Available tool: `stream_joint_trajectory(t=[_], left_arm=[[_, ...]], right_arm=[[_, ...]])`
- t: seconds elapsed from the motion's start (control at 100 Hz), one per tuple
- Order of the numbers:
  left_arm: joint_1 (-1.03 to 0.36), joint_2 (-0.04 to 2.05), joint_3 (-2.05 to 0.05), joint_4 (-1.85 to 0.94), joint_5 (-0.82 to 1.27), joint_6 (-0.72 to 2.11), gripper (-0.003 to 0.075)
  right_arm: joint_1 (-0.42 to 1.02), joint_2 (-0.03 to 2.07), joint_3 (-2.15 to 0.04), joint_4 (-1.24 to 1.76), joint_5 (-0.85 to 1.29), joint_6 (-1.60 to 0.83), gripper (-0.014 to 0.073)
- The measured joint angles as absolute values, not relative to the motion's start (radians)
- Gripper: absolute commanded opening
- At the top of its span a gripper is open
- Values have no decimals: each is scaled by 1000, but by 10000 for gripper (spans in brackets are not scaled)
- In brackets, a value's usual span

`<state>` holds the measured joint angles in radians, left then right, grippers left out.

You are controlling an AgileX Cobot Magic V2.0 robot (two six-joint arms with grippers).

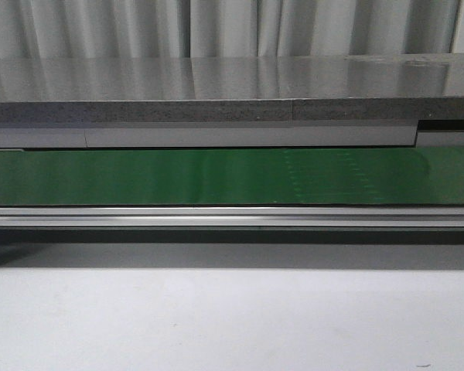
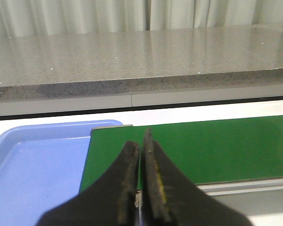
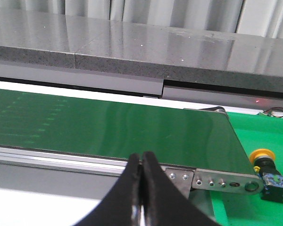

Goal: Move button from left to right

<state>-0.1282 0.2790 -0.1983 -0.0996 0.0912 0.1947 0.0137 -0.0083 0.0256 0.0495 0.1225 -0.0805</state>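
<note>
Both tools clenched, empty — button (image 3: 268, 172) lies well apart from right tool (image 3: 142, 165).

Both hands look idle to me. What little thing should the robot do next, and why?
Probably open the left hand and tip it toward the blue tray, to look for something more to carry. The only button in view already lies past the green belt's right end, near the right hand. Both hands are shut and hold nothing.
</note>
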Motion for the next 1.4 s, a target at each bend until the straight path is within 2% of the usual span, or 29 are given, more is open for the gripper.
stream_joint_trajectory(t=[1.4], left_arm=[[-128, 279, -198, -100, 91, 195, 5]], right_arm=[[14, -8, 30, 50, 94, -80, -68]])
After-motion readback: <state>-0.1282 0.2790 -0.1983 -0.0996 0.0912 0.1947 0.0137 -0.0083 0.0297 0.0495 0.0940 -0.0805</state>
